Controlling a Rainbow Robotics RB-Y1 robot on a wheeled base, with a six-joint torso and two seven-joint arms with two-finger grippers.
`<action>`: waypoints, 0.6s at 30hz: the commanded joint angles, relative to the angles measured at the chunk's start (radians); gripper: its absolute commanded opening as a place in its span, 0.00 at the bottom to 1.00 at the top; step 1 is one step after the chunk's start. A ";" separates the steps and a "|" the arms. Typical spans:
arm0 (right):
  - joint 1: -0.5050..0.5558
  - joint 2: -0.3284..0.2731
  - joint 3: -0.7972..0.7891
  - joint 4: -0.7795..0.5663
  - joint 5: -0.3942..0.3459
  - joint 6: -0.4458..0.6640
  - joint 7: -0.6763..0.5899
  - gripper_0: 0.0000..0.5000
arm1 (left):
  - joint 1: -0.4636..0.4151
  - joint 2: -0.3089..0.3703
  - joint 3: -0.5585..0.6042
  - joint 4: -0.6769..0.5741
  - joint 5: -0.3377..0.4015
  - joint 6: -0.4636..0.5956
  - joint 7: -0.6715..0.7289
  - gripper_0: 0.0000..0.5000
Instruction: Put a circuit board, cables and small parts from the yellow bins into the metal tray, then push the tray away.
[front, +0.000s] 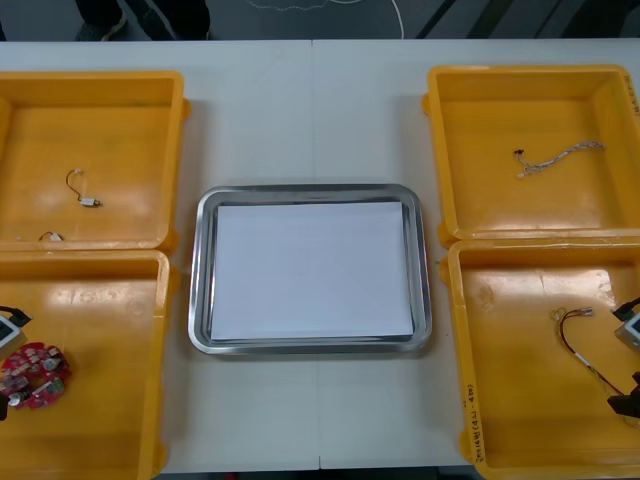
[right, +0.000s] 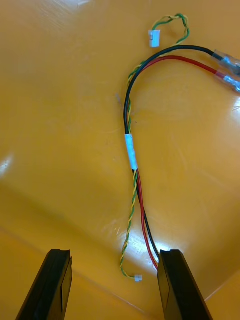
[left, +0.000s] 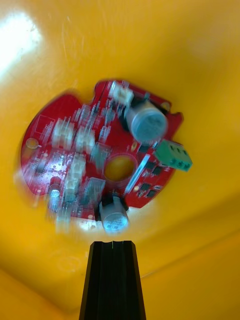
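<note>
Sitting on the light table (front: 310, 100) between the four yellow bins, the metal tray (front: 200, 290) has a shiny rim with rounded corners and a bare white sheet (front: 310, 270) over its floor. It lies well apart from both pairs of jaws, about midway between them.

The left jaws hang over the near left bin (front: 100, 320), a smooth, glossy plastic tub. They are closed: the two black fingers (left: 112, 280) press together with nothing between them. Just ahead of their tips the round red circuit board (left: 75, 150) lies flat on the bin floor. It has a hole in its middle, two silver cans, a green block at one edge and rows of small white plugs. Seen from above, the red patch may be two boards overlapping, though that is hard to make out. The far left bin (front: 120, 130), beyond these jaws, holds two small metal parts (front: 90, 203), one with a thin wire loop and the other against the bin's near wall.

The right jaws stand wide open over the near right bin (front: 510, 350), holding nothing. A cable bundle (right: 131, 150) runs away from the gap between them. It is made of a black wire, a red wire and a green-and-yellow twisted pair, tied with a white band. Its near end lies on the bin floor just beside the inner face of one finger (right: 177, 285). The far right bin (front: 500, 120), beyond these jaws, holds a thin pale twisted cable (front: 560, 157).
</note>
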 joint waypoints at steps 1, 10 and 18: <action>-0.037 0.014 -0.017 -0.039 -0.005 0.028 0.028 1.00 | 0.039 -0.010 -0.008 -0.032 0.006 -0.015 -0.044 0.00; -0.133 0.031 -0.015 -0.059 0.013 0.129 -0.009 1.00 | 0.016 -0.012 -0.008 -0.031 0.001 -0.012 -0.038 0.96; -0.212 0.074 0.025 -0.059 0.139 0.183 -0.020 1.00 | -0.030 -0.010 0.023 -0.032 0.020 0.019 -0.010 1.00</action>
